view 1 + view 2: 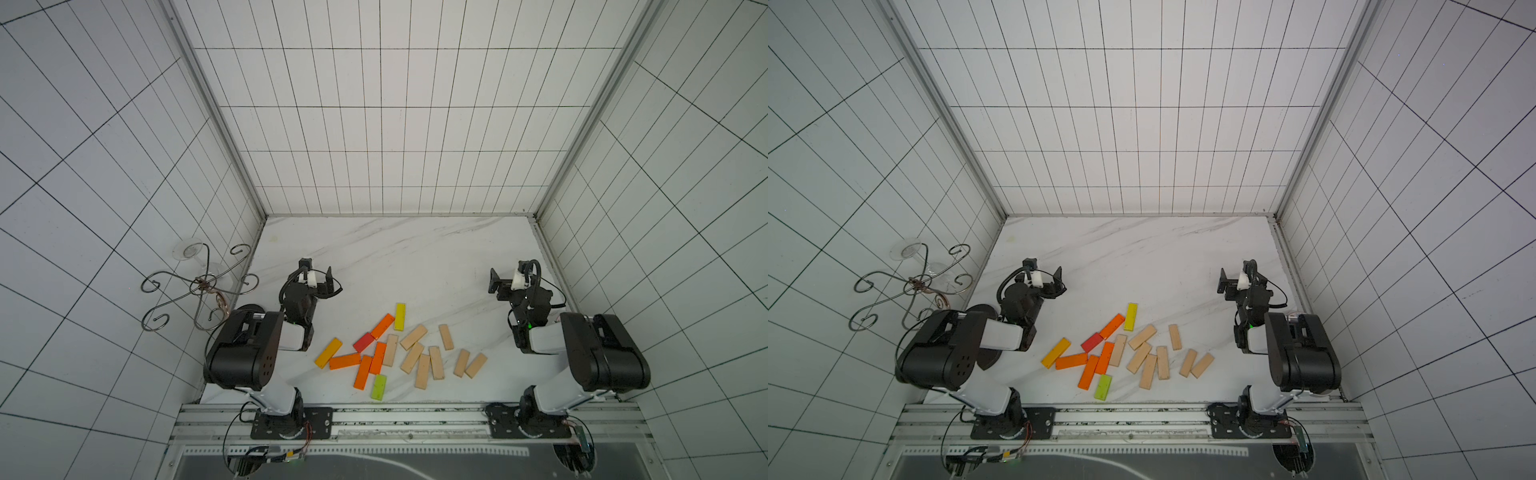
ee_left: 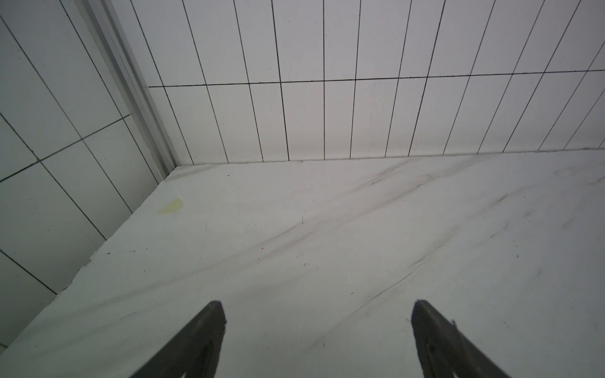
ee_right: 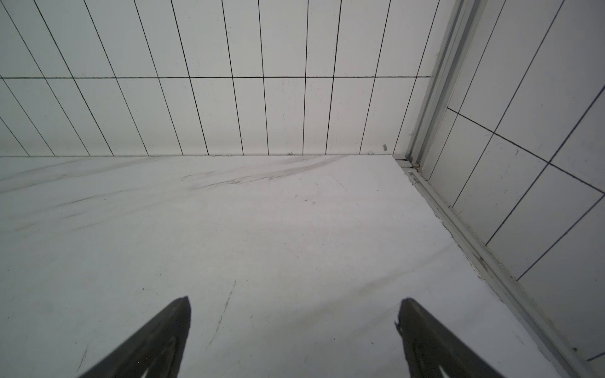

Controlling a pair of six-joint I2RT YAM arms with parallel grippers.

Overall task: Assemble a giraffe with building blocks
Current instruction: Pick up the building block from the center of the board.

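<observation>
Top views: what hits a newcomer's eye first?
A loose scatter of blocks lies flat at the front middle of the marble table: coloured blocks toward the robot's left, plain wooden blocks toward its right, nothing built yet. The left gripper and right gripper flank the scatter, both open and empty, pointing at the back wall.
</observation>
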